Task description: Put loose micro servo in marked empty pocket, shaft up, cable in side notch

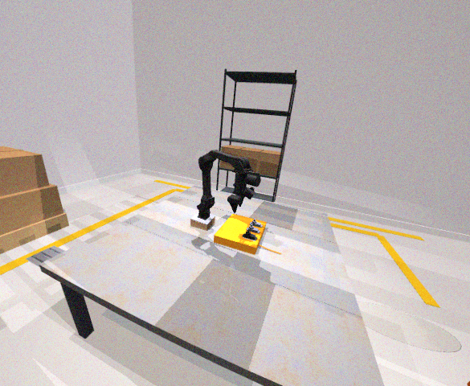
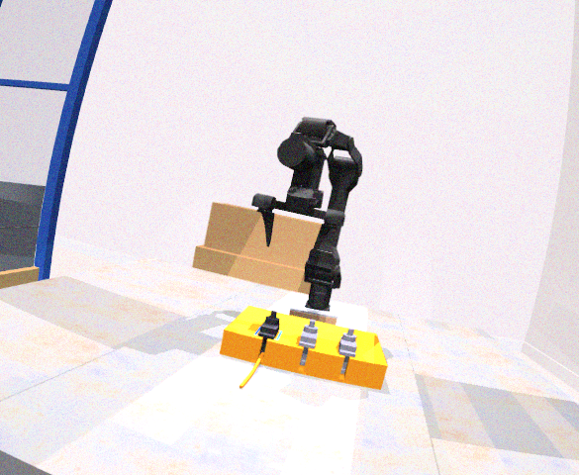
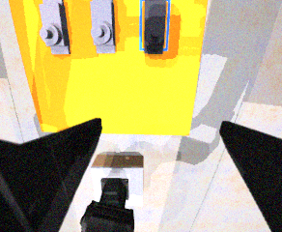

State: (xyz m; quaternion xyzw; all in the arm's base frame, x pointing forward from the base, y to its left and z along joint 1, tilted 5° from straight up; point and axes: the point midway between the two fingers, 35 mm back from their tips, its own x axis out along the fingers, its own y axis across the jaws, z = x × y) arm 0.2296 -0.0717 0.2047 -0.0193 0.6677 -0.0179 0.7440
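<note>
The black micro servo (image 1: 249,236) (image 2: 269,327) (image 3: 155,24) stands upright in the blue-marked pocket of the yellow deck (image 1: 231,228) (image 2: 284,353) (image 3: 131,97), its shaft pointing up. Its orange cable (image 1: 271,249) (image 2: 251,370) leaves over the deck's side at the notch and reaches the table. Whether both ears lie fully flat is too small to tell. My gripper (image 1: 234,210) (image 2: 295,245) (image 3: 160,125) is wide open and empty, above and apart from the servo, on the arm-base side of the deck. One finger is hard to make out in the exterior view.
Two grey servos (image 2: 309,334) (image 2: 347,343) (image 3: 102,29) (image 3: 54,29) stand in a row beside the black one. The arm's base block (image 1: 202,223) (image 3: 118,160) is close behind the deck. A black shelf rack (image 1: 257,111) and cardboard boxes (image 1: 10,182) stand farther off.
</note>
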